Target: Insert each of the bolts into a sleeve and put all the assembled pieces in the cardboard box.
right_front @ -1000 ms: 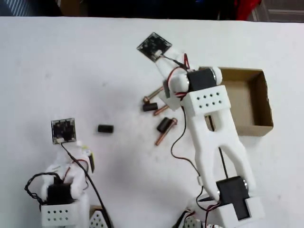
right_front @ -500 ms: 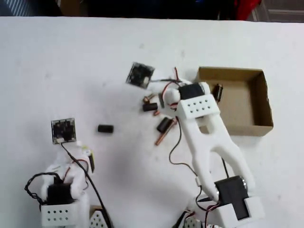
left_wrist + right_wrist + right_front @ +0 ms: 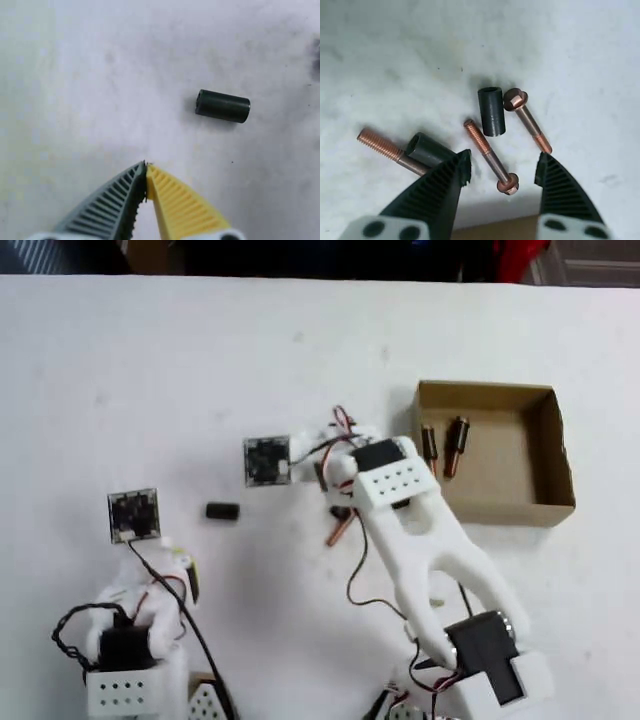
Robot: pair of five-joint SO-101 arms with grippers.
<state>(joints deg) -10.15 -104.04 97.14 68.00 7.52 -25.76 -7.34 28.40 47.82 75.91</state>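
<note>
The cardboard box [image 3: 550,455] sits at the right with two bolt-in-sleeve pieces [image 3: 442,446] lying in it. My right gripper [image 3: 322,480] hangs open over a loose cluster left of the box. In the right wrist view, this gripper [image 3: 502,167] frames two black sleeves and three bare copper bolts [image 3: 490,156] [image 3: 527,119]. One copper bolt [image 3: 338,528] pokes out beside the arm. A lone black sleeve [image 3: 222,511] lies farther left, also ahead of my shut left gripper [image 3: 146,167] as the same sleeve [image 3: 222,105].
The left arm [image 3: 130,640] rests at the table's front left corner. The right arm's white link [image 3: 430,550] runs from the front right to the cluster, close to the box's near wall. Open white tabletop [image 3: 150,370] stretches across the back and left.
The right arm's wrist swung left and toward the front, away from the box, and now covers most of the loose cluster. Both pieces in the box came into sight. The left arm stayed still.
</note>
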